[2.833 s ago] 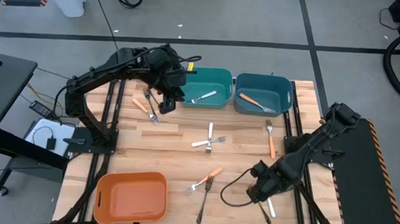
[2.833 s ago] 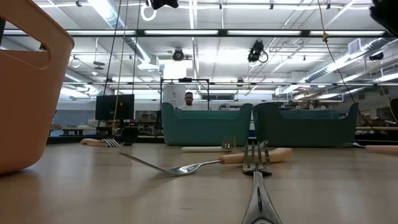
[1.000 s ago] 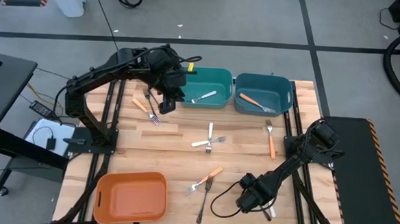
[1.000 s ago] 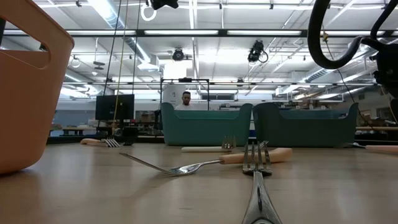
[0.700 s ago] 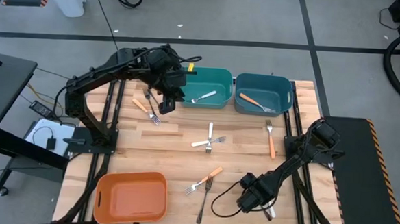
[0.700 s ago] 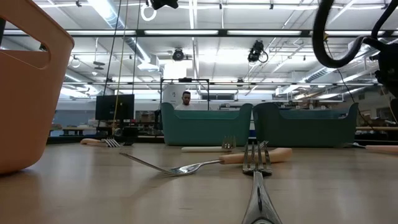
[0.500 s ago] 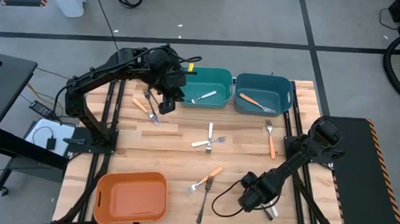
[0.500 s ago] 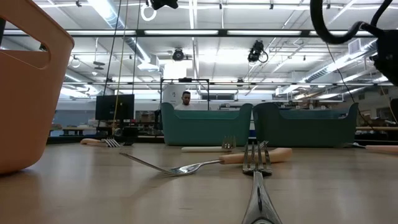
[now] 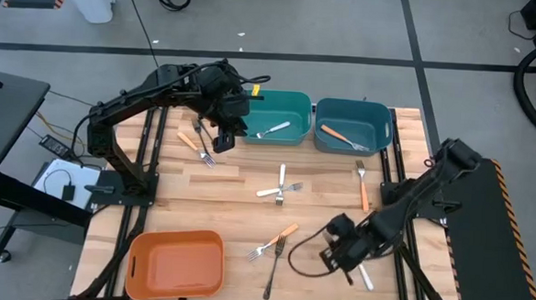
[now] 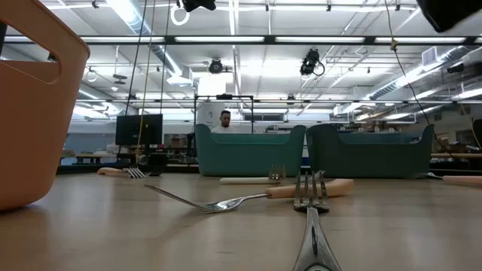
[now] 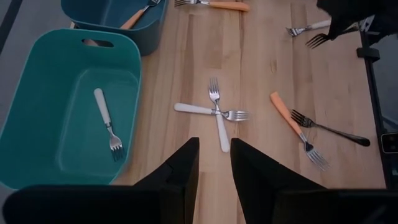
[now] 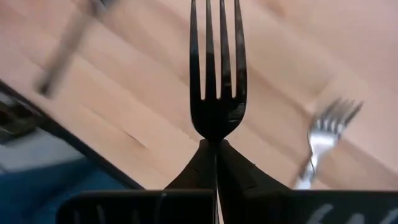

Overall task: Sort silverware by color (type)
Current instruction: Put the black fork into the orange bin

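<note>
Dark fork (image 12: 215, 74) now lifted off table, clamped in right gripper (image 9: 338, 248).

Glossy dark metal fork (image 12: 216, 74) over a matt wooden table (image 9: 247, 204); smooth plastic bins (image 9: 279, 117).

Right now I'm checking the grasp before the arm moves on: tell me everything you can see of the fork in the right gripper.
The dark fork is all black and glossy, looks like metal, with four slim tines and a narrow neck. The right gripper is shut on that neck, so the tines point straight out past the fingers and the handle's end shows on the near side. It hangs lifted over the wooden table near the front right edge, touching nothing else visible.
</note>
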`<state>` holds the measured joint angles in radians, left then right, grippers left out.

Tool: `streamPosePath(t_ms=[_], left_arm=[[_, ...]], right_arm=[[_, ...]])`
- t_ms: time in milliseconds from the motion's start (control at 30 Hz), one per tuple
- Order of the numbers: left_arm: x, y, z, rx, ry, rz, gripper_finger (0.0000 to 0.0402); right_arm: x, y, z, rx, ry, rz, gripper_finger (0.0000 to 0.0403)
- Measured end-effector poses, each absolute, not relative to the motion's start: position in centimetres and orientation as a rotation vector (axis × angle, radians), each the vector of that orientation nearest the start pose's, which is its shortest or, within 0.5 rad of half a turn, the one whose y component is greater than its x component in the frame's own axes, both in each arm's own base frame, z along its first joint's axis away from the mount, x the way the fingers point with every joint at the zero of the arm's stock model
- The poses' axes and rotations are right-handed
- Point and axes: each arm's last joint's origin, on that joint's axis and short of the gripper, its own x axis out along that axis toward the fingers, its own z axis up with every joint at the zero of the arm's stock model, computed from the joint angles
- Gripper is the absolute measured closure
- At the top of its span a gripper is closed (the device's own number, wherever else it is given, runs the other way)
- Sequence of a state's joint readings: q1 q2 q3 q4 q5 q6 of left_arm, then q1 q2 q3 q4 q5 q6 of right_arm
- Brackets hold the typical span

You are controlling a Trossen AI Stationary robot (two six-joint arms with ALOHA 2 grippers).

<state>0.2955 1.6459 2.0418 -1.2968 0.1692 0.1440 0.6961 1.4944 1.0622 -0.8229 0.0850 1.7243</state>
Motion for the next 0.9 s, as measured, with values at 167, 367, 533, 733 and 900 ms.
streamPosePath(t_ms=[167,367,533,733,900], left_arm=[[29.2,8.4,44.2,-0.071,0.869,0.056,0.0301],[29.3,8.4,44.2,-0.072,0.863,0.058,0.0301],[29.9,8.6,43.4,-0.124,0.88,0.078,0.0289],[31.7,9.1,42.2,-0.241,0.877,0.117,0.025],[34.4,9.6,42.1,-0.36,0.722,0.183,0.0235]], right_arm=[[21.5,15.0,25.5,0.979,1.001,-0.548,0.0401],[21.8,11.3,28.0,0.899,0.81,-0.549,0.0403],[22.3,8.3,29.5,0.795,0.683,-0.557,0.0402],[22.6,4.9,31.1,0.669,0.575,-0.578,0.0402],[22.2,2.0,32.3,0.571,0.496,-0.643,0.0402]])
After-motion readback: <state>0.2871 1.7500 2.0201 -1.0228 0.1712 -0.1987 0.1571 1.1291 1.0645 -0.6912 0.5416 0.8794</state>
